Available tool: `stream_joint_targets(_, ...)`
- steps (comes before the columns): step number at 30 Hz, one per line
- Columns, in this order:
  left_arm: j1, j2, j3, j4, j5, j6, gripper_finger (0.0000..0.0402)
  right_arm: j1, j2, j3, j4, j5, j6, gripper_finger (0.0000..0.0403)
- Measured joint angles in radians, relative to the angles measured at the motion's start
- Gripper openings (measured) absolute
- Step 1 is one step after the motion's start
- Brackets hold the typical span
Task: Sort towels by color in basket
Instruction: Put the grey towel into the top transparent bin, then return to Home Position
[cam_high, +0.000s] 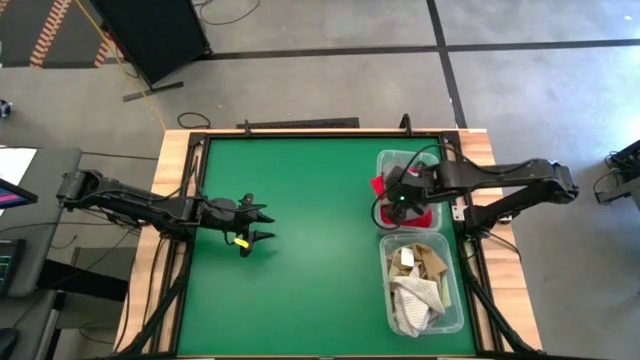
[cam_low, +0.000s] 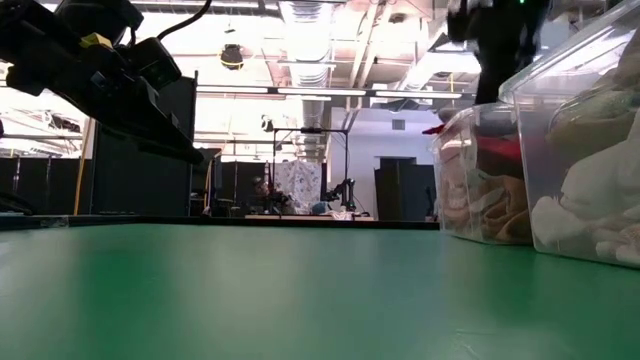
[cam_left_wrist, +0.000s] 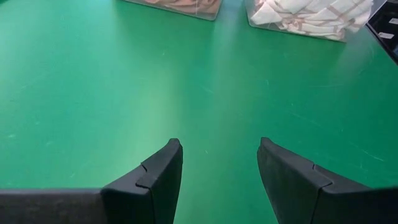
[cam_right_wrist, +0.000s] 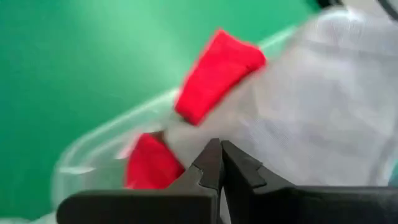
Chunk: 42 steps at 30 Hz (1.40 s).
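Two clear plastic bins stand at the table's right side. The far bin (cam_high: 392, 160) holds red and pale towels, and a red towel (cam_right_wrist: 217, 68) hangs over its rim on the table's left side. The near bin (cam_high: 452, 300) holds white, checked and tan towels (cam_high: 415, 285). My right gripper (cam_right_wrist: 221, 155) is shut just over the far bin, above a pale cloth (cam_right_wrist: 311, 106). My left gripper (cam_high: 265, 226) hovers open above the bare green table on its left half, with nothing between its fingers (cam_left_wrist: 161, 174). My right gripper's shut fingertips stand right at the pale cloth in the far bin, pointing down into it. No cloth shows between them, and I cannot tell whether they touch it.
The green table top (cam_high: 300, 280) is bare between the arms. A raised black frame (cam_high: 170, 180) runs around it. In the low view the bins' walls (cam_low: 560, 120) rise at the right, and the left arm (cam_low: 120, 80) hangs over the left.
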Motion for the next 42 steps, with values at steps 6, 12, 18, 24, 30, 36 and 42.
stream_joint_targets(6, 0.0, 0.0, 0.006, -0.003, -0.002, 0.009, 0.0198, 0.077, 0.0, 0.143, -0.115, 0.096, -0.035, 0.0037)
stream_joint_targets(12, 0.0, -0.026, 0.049, 0.0, -0.007, 0.079, 0.0198, 0.159, -0.04, 0.219, -0.222, 0.192, -0.042, 0.0038)
stream_joint_targets(18, 0.0, -0.144, 0.053, -0.008, -0.064, 0.162, 0.0198, 0.275, -0.183, 0.198, -0.21, 0.22, -0.041, 0.0038)
stream_joint_targets(24, -0.001, -0.283, 0.053, -0.027, -0.067, 0.246, 0.0191, 0.427, -0.318, 0.106, -0.115, 0.274, -0.054, 0.0038)
stream_joint_targets(30, -0.001, -0.408, 0.012, -0.053, -0.068, 0.266, 0.0186, 0.569, -0.468, -0.081, 0.01, 0.316, -0.07, 0.0038)
stream_joint_targets(36, 0.0, -0.502, -0.054, -0.05, -0.086, 0.225, 0.0185, 0.682, -0.659, -0.298, 0.189, 0.349, -0.065, 0.0038)
stream_joint_targets(42, 0.0, -0.564, -0.112, -0.052, -0.087, 0.173, 0.0185, 0.794, -0.881, -0.456, 0.347, 0.35, -0.097, 0.0038)
